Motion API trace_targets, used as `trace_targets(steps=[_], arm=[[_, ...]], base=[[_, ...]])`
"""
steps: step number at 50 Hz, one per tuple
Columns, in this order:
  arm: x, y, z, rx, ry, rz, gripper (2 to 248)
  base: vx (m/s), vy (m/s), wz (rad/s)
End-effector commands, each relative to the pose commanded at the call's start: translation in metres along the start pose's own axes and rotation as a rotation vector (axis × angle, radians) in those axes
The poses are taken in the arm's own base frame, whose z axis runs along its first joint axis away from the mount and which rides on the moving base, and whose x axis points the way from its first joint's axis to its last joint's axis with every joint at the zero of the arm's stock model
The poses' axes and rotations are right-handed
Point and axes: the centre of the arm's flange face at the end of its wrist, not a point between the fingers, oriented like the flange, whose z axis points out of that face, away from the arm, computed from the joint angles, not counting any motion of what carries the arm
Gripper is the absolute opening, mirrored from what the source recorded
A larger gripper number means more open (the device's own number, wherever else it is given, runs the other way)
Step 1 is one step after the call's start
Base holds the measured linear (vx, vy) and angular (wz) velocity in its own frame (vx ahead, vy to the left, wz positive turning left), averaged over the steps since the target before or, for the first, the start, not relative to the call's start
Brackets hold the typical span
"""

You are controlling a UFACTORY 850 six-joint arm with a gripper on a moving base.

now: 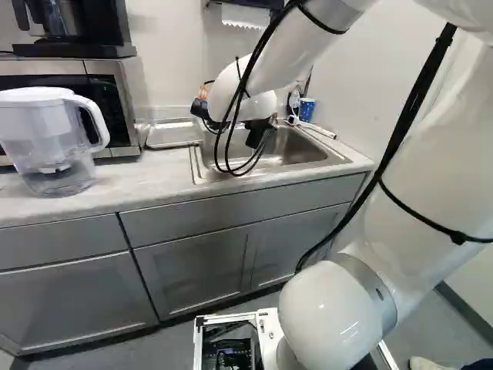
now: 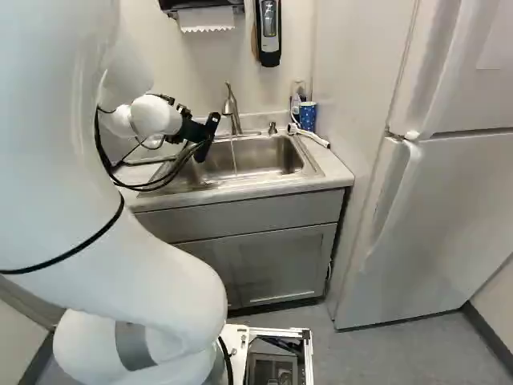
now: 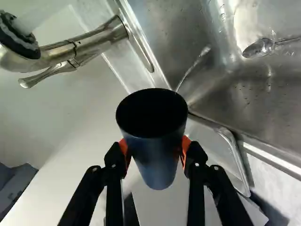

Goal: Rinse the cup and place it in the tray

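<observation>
Got dark cup in the hand, gripped from two sides between the orange pads in the wrist view. Holding it in the air with its open end toward the wrist camera and its narrower base pointing away. Can't make out the inside, too dark.

Reaching in over the left part of the sink in the right base view, just left of the tap. Can see a thin streak like running water below the tap there. In the wrist view, can see a spoon lying in the sink.

Can place the tray beside the sink, at its left in the left base view: flat metal with a raised rim. In the wrist view, can see part of it past the cup and fingers, alongside the sink's edge.

Also see a blue patterned cup upright at the sink's back right corner in the right base view, with a white tube-like thing lying just in front of it. On the worktop, at the left of the left base view, see a clear pitcher in front of a microwave, with a coffee maker on top. At the right of the right base view, see a fridge.
</observation>
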Motion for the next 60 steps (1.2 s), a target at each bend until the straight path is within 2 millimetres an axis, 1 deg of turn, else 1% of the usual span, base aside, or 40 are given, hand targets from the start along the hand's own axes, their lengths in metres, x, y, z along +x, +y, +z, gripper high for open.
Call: trace_targets(steps=[40, 60], arm=[[0.0000, 0.0000, 0.0000, 0.000, 0.000, -0.002, 124], [0.0000, 0.0000, 0.0000, 0.000, 0.000, -0.180, 124]], base=[[0.000, 0.000, 0.000], [0.000, 0.000, 0.000]])
